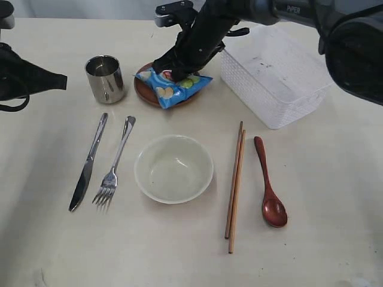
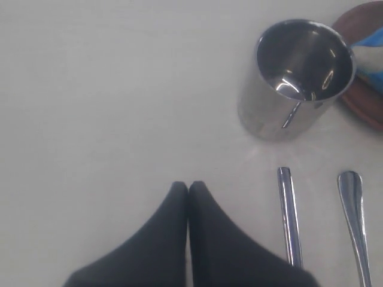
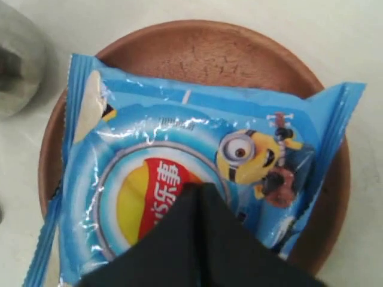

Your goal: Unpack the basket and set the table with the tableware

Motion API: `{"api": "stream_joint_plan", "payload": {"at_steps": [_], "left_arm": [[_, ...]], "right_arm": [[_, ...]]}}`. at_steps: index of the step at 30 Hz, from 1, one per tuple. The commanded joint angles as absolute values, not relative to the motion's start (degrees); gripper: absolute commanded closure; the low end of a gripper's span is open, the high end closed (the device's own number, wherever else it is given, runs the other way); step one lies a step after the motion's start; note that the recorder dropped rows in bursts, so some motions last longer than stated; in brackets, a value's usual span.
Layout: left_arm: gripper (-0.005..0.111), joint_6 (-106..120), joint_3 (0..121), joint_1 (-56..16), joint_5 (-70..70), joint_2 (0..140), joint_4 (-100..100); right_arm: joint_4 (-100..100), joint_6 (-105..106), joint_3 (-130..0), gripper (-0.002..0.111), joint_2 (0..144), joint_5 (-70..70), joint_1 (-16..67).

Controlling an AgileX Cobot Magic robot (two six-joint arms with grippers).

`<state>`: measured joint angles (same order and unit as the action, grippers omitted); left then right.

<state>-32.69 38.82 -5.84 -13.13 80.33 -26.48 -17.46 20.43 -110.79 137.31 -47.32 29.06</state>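
Left gripper (image 2: 188, 186) closed. On the table (image 1: 48, 245): one knife (image 1: 88, 162), one steel cup (image 1: 105, 78), one fork (image 1: 115, 164), one plate (image 1: 139, 89) under one snack bag (image 1: 176, 88), closed right gripper (image 3: 200, 190) touching it, one bowl (image 1: 173, 168), two chopsticks (image 1: 235, 185), one spoon (image 1: 270, 188), one basket (image 1: 275, 78).

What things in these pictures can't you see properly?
- Plate middle: under the snack bag, exterior and right wrist views.
- Knife and fork: the left wrist view's edge cuts them off; only handles show.
- Basket far edge: behind the right arm, exterior view.
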Motion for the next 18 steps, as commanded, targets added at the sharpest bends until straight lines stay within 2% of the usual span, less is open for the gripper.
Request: {"api": "stream_joint_plan", "payload": {"at_steps": [1, 18], "left_arm": [[0.107, -32.95, 38.42, -5.68, -12.47, 80.28, -26.32], [0.107, -32.95, 38.42, -5.68, -12.47, 80.28, -26.32]], "right_arm": [[-10.80, 18.42, -109.92, 0.109, 138.58, -54.11, 28.77], [2.18, 10.04, -109.92, 0.109, 138.58, -61.39, 28.77]]}}
